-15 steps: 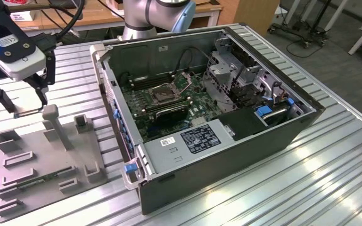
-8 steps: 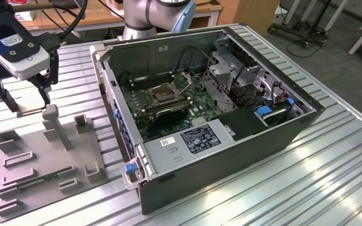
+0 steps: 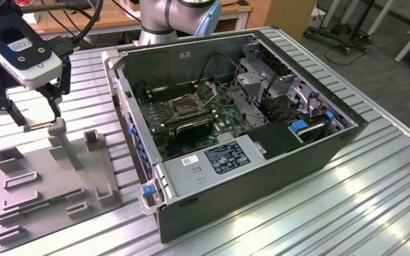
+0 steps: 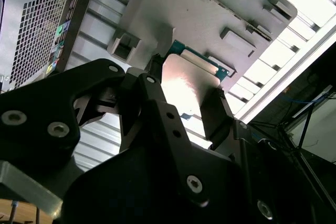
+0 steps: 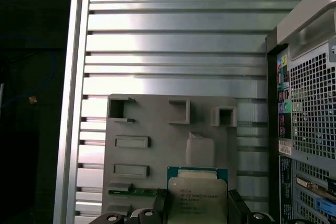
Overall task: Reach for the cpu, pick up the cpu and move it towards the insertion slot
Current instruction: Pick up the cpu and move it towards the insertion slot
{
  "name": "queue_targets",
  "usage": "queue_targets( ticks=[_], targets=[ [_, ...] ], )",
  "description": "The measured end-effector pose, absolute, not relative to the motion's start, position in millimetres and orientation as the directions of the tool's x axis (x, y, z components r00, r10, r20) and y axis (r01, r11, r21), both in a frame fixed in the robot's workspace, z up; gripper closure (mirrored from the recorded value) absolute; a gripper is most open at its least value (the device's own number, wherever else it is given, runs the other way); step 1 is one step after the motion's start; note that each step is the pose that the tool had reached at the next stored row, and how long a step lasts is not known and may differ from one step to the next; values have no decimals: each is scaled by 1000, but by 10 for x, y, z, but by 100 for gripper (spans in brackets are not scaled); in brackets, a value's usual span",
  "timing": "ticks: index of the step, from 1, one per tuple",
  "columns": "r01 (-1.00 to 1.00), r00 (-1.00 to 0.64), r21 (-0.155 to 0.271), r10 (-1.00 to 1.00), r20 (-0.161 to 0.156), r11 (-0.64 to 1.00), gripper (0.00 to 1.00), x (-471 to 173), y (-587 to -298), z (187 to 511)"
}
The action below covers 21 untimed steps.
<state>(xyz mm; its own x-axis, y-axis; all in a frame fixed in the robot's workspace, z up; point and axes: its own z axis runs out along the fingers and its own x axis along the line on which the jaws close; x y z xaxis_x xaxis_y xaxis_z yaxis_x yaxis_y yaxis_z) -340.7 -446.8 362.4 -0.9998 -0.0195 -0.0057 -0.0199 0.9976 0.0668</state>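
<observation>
- The bench (image 3: 376, 176): the carry, as I judge it, runs from its edge at the exterior view's left toward its middle, where the case (image 3: 262, 176) lies open side up. Keep the chip level and the pace slow.
- The case: cross the wall on the tray's side with height to spare before descending to the slot (image 3: 186, 108) inside.
- The tray (image 3: 41, 181): it sits by that same bench edge. Rise straight until clear of its posts (image 3: 61, 141) before going sideways.
- The pincer (image 3: 40, 122): it hangs above the tray, closed to the chip's width.
- The cpu (image 5: 197, 196): it is clamped by opposite edges between the fingers (image 5: 160, 211), seemingly lifted off the tray's recess (image 5: 200, 148) and well apart from the slot.
</observation>
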Motion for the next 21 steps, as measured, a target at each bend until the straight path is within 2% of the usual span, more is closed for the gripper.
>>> queue_targets(
  ticks=[21],
  targets=[
    [-20, -1000, 67, -19, -6, 998, 46, -3320, -4468, 3624]
  ],
)
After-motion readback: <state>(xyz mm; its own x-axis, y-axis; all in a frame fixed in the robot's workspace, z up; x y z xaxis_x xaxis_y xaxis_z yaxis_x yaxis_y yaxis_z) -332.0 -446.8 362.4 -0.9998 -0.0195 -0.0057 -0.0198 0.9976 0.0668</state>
